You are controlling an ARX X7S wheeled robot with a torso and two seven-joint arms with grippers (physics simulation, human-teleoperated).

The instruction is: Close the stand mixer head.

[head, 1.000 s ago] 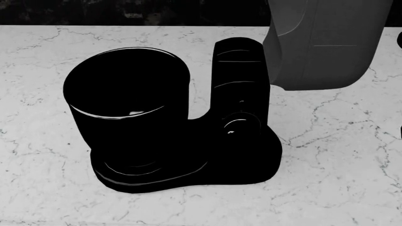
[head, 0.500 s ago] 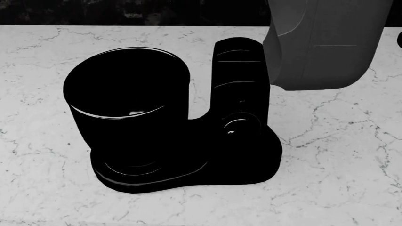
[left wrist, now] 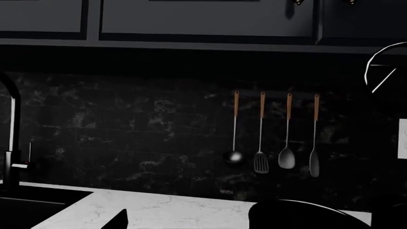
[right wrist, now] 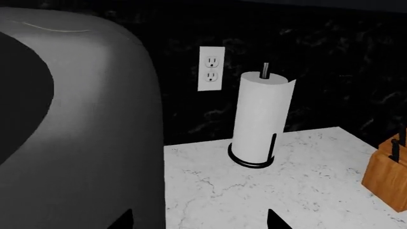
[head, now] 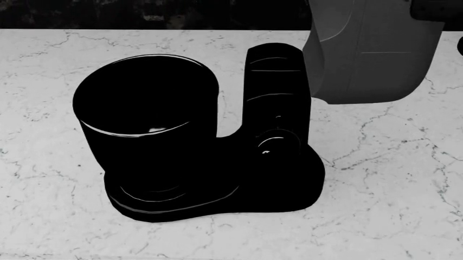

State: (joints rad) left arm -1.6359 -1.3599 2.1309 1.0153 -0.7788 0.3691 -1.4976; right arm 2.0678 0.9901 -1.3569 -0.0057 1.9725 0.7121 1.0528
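In the head view the glossy black mixer stands on the marble counter, with its black bowl (head: 145,114) at the left and its column with a round knob (head: 277,108) in the middle. The stand mixer head (head: 372,49), a matte grey rounded block, is tilted up and back at the upper right, away from the bowl. A dark part of my right arm (head: 437,8) shows above it. In the right wrist view the grey head (right wrist: 76,124) fills one side. My right gripper (right wrist: 200,222) is open and empty, with one fingertip (right wrist: 126,220) in front of the head. My left gripper (left wrist: 197,222) is open and empty, well short of the bowl.
A paper towel holder (right wrist: 259,119), a wall outlet (right wrist: 210,68) and a wooden knife block (right wrist: 388,176) lie beyond the mixer. Several utensils (left wrist: 273,133) hang on the dark backsplash. A faucet (left wrist: 13,133) and a black sink (left wrist: 32,210) are at the counter's far end.
A dark part of my right arm has come into the top right corner of the head view, above the grey head. The mixer has not moved.
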